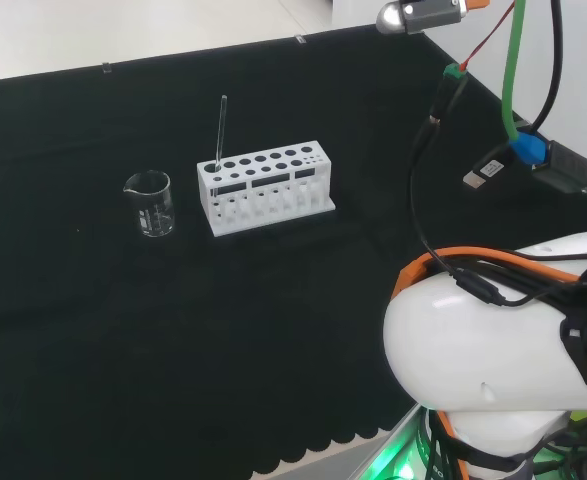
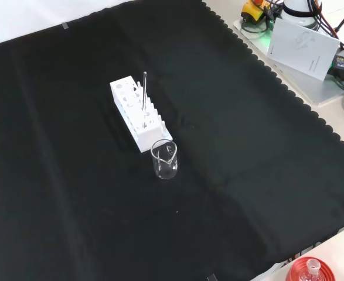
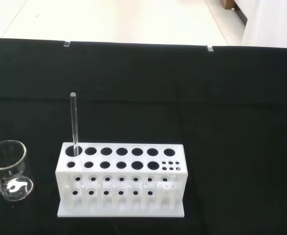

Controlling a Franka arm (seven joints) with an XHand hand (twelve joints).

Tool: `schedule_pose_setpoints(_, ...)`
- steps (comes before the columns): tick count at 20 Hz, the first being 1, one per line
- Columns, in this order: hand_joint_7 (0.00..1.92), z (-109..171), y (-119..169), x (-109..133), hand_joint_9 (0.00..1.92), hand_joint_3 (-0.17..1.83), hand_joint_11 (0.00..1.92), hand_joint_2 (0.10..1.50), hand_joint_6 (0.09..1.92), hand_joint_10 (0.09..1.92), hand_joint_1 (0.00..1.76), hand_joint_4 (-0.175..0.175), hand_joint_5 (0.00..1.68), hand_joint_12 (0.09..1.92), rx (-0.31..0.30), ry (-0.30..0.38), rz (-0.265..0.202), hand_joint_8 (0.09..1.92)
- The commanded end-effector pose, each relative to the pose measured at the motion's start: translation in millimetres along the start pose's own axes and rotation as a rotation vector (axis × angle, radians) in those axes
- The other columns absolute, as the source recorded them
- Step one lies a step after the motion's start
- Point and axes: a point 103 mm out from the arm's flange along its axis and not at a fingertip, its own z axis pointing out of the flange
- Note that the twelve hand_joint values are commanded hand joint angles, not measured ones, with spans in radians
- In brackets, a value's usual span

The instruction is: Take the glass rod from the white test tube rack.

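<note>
Surface: black cloth (image 1: 123,350) over the bench, scalloped along its near edge in the head view; pale floor lies beyond the far edge.
Glass rod: glass rod (image 1: 220,133) (image 2: 143,91) (image 3: 75,122) stands nearly upright in the white test tube rack, its top well above the rack's top plate.
Rod seat: in the head view it sits in the far-row hole at the rack's left end; in the wrist view it occupies an end hole of the row farther from the camera.
Rack: white test tube rack (image 1: 265,187) (image 2: 136,114) (image 3: 121,178) sits flat on the cloth near mid-bench, two rows of large round holes on top and a cluster of small holes at the end opposite the rod. No other hole carries anything.
Beaker: clear beaker (image 1: 150,203) (image 2: 164,159) (image 3: 9,170) stands upright just beside the rack, apart from it, at the rod's end; left of the rack in the head view, nearer than the rack in the front view. Looks empty.
Arm: white arm link (image 1: 493,340) with an orange band and black cables at the head view's right, well apart from the rack.
Hand: cannot tell how its fingers are set.
Bench edge: red ribbed stand (image 2: 309,272) with a flask neck at the front view's lower right, off the cloth.
</note>
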Motion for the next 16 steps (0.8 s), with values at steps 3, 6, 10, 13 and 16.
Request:
schedule_pose_setpoints(3, 0.6, -62.7, -61.6, -24.2, 0.65, 0.48, 0.05, 1.11, 0.75, 0.09, 0.68, -0.143, 0.17, 1.38, -0.178, -0.043, 0.138, 0.09)
schedule_pose_setpoints(6, 0.57, -63.4, -61.8, -22.7, 0.63, 0.44, 0.01, 1.15, 0.73, 0.09, 0.65, -0.142, 0.16, 1.39, -0.183, -0.013, 0.127, 0.09)
schedule_pose_setpoints(10, 0.56, -63.5, -64.1, -28.0, 0.62, 0.43, 0.0, 1.16, 0.72, 0.09, 0.64, -0.14, 0.16, 1.39, -0.186, 0.007, 0.125, 0.09)
schedule_pose_setpoints(13, 0.56, -64.4, -65.9, -38.9, 0.62, 0.43, 0.0, 1.16, 0.72, 0.09, 0.64, -0.14, 0.16, 1.39, -0.167, 0.015, 0.138, 0.09)
schedule_pose_setpoints(16, 0.56, -60.8, -62.1, -32.4, 0.62, 0.42, 0.0, 1.16, 0.72, 0.09, 0.64, -0.14, 0.15, 1.39, -0.155, 0.008, 0.133, 0.09)
